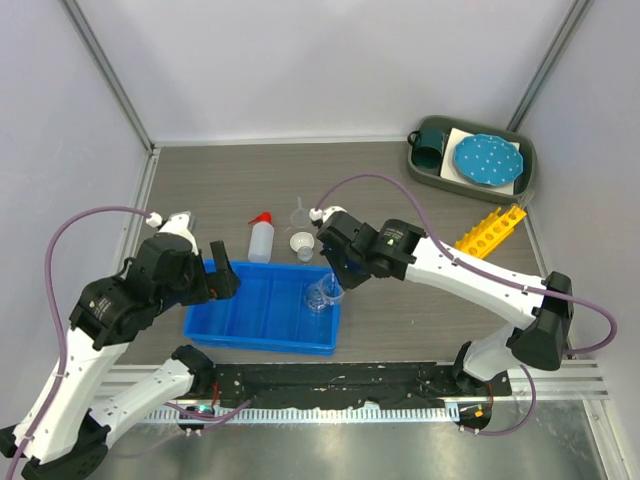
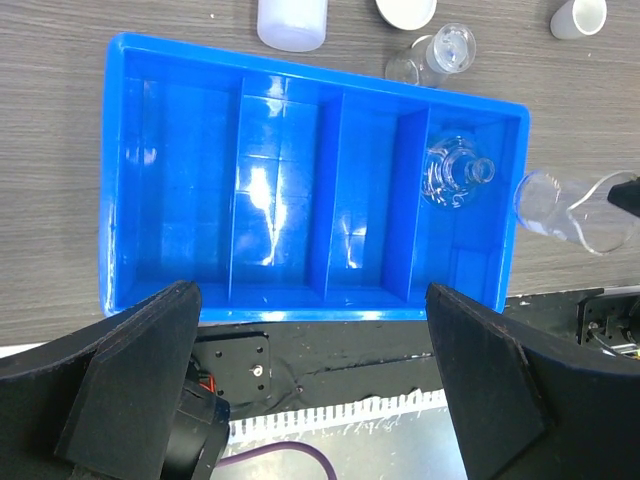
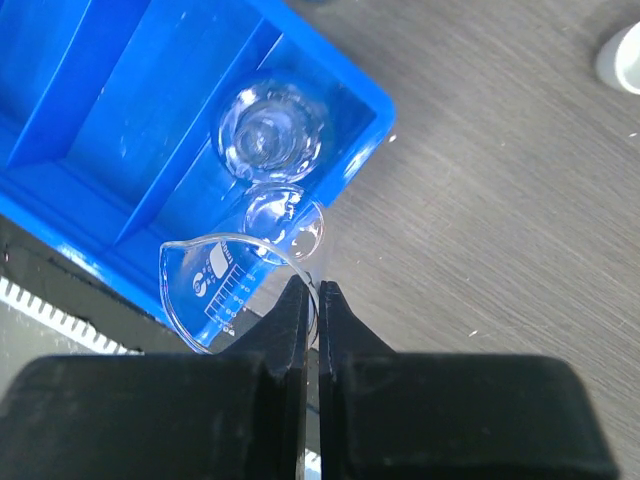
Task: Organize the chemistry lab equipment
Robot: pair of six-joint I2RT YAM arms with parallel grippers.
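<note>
Right tool (image 3: 318, 292) tight on beaker (image 3: 215, 285) rim over blue tray (image 3: 100, 110); left tool (image 2: 310, 290) agape.

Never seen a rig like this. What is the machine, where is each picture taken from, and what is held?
Two robot arms, each ending in a two-finger gripper. One picture looks down from above; the others come from a camera on each wrist. On the table sits a blue divided tray with a glass flask in its end compartment; a squeeze bottle, a small white dish and a yellow rack are nearby. The right gripper pinches a clear beaker by its rim. The left gripper is open, empty.
</note>
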